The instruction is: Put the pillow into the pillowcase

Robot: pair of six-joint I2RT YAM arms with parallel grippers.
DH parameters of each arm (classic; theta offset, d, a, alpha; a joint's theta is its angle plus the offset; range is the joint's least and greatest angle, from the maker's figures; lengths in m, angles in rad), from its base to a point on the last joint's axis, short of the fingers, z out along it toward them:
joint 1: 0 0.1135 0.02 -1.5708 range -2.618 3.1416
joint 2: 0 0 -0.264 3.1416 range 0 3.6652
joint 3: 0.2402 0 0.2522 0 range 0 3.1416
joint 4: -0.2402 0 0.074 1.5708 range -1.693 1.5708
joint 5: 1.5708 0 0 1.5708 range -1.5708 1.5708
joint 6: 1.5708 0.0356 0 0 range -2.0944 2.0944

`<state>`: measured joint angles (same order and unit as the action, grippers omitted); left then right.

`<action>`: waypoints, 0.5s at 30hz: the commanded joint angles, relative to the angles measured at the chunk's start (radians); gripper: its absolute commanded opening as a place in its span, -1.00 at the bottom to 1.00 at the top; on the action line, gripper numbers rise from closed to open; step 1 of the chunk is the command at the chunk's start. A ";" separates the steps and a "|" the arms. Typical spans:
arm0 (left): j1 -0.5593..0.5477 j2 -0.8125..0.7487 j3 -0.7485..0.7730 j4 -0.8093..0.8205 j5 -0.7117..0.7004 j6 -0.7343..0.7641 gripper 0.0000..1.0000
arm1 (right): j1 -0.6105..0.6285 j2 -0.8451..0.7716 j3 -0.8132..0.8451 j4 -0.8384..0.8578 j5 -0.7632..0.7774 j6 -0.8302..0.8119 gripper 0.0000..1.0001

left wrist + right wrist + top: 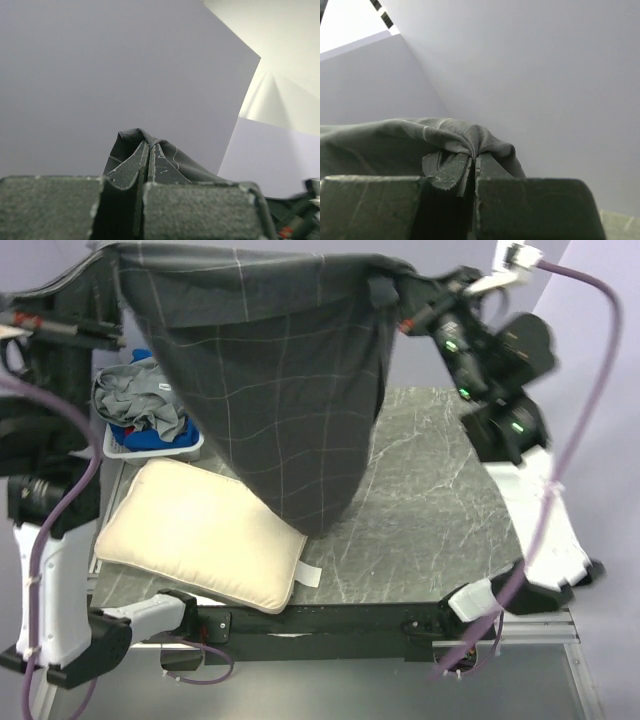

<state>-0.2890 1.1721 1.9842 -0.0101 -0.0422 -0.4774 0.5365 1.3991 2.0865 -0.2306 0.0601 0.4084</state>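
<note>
The dark grid-patterned pillowcase hangs high above the table, stretched between both grippers, its lowest point near the pillow's right edge. The cream pillow lies flat on the table at the front left, its white label at the right edge. My left gripper is shut on the pillowcase's upper left corner; the left wrist view shows cloth pinched between the fingers. My right gripper is shut on the upper right corner; the right wrist view shows cloth bunched at the fingertips.
A white tray with grey and blue cloths stands at the back left, behind the pillow. The dark marbled tabletop extends to the right. Purple cables hang beside the right arm.
</note>
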 commanded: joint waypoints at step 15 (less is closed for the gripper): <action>-0.082 -0.281 -0.736 0.378 0.589 -0.385 -0.98 | -0.376 0.072 -0.306 0.212 -0.189 0.300 -1.00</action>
<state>-0.2913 0.9028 1.5295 0.1623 0.4232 -0.6724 0.3290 1.5738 2.0861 -0.0807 -0.0940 0.5674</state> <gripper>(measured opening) 0.017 0.010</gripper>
